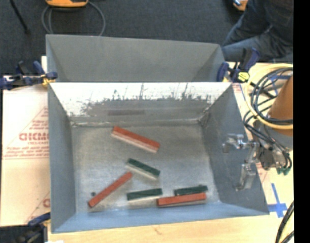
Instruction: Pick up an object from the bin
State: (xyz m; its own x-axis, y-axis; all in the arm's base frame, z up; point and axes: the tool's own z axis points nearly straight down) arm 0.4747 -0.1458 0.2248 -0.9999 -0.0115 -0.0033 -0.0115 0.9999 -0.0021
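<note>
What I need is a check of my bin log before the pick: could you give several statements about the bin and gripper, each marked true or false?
1. Six bars lie on the floor of the bin. True.
2. The gripper is at the bin's left wall. False: it is over the sloped right wall.
3. A green bar lies right beside a red bar near the front wall. True.
4. Every bar is red. False: three are green.
5. The long orange bar is stacked on another. False: it lies alone, front left.
</note>
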